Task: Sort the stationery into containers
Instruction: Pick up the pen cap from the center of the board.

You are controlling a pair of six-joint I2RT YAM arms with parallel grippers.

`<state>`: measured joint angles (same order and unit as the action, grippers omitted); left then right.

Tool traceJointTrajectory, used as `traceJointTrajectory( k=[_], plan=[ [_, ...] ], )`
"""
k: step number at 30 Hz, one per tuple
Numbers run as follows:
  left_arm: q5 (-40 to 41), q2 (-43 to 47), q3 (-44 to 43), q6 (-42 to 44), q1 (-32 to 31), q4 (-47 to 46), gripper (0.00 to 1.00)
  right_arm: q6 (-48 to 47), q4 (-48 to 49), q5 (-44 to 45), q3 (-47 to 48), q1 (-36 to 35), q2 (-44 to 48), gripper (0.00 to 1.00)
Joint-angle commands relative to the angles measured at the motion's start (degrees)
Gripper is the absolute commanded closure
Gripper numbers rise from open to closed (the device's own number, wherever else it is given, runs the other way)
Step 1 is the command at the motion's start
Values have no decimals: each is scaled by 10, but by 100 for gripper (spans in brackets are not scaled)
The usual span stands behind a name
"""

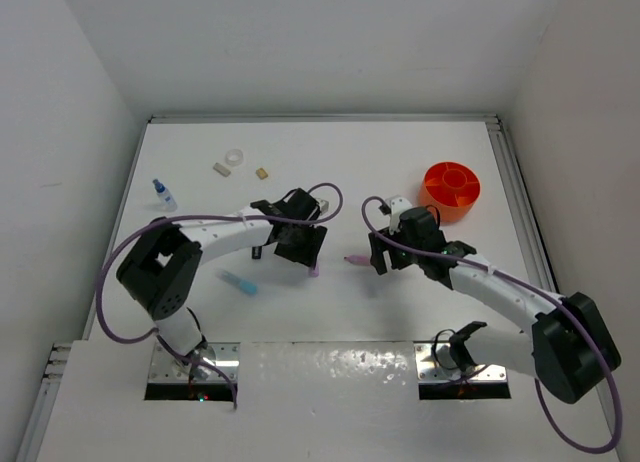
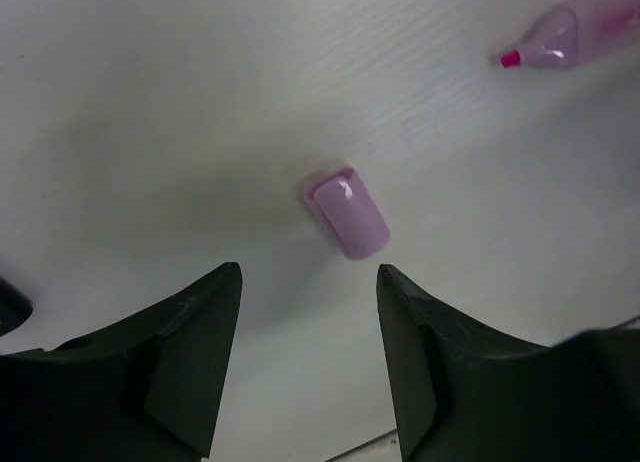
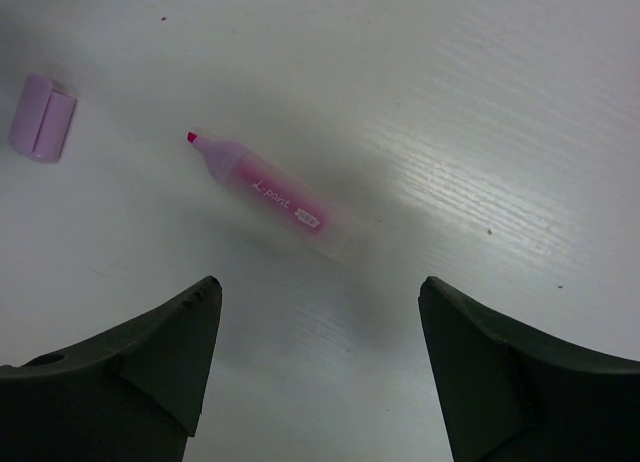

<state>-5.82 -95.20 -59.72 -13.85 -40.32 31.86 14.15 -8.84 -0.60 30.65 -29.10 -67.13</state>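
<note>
Your left claw stands open with nothing between its fingers. The lilac piece lies flat on the worktop just ahead of the gap, at about 12 o'clock (a touch toward 1), not touching either finger. The pink highlighter sits farther off at 2 o'clock.

Your right claw is open wide and also grips nothing. The highlighter lies ahead of it at 11 o'clock, its bare tip pointing to 10 o'clock. In the top view, the orange tub stands at 2 o'clock from this claw, well apart.
</note>
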Motion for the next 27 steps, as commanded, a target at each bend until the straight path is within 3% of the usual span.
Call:
traceJointTrajectory(
  k=[1,8,13,15,16,19,22,27],
  plan=[
    [51,-19,-40,-51,-10,-28,45,34,42,27,-18,-14,22,22],
    [79,-65,-50,-60,-36,-36,46,40,40,31,-33,-18,41,22],
    [99,-79,-48,-79,-28,-22,58,60,33,60,-39,-19,54,23],
    [106,-76,-48,-84,-25,-14,61,112,16,102,-30,-19,63,23],
    [106,-75,-49,-83,-25,-13,62,144,5,164,-23,-20,65,24],
    [106,-79,-44,-79,-25,-14,68,321,-72,249,7,-18,68,26],
    [105,-93,-43,-70,-25,-19,75,494,-129,274,17,-31,69,25],
    [101,-89,-22,-47,-20,-26,94,648,-148,320,16,-83,64,23]
  ],
)
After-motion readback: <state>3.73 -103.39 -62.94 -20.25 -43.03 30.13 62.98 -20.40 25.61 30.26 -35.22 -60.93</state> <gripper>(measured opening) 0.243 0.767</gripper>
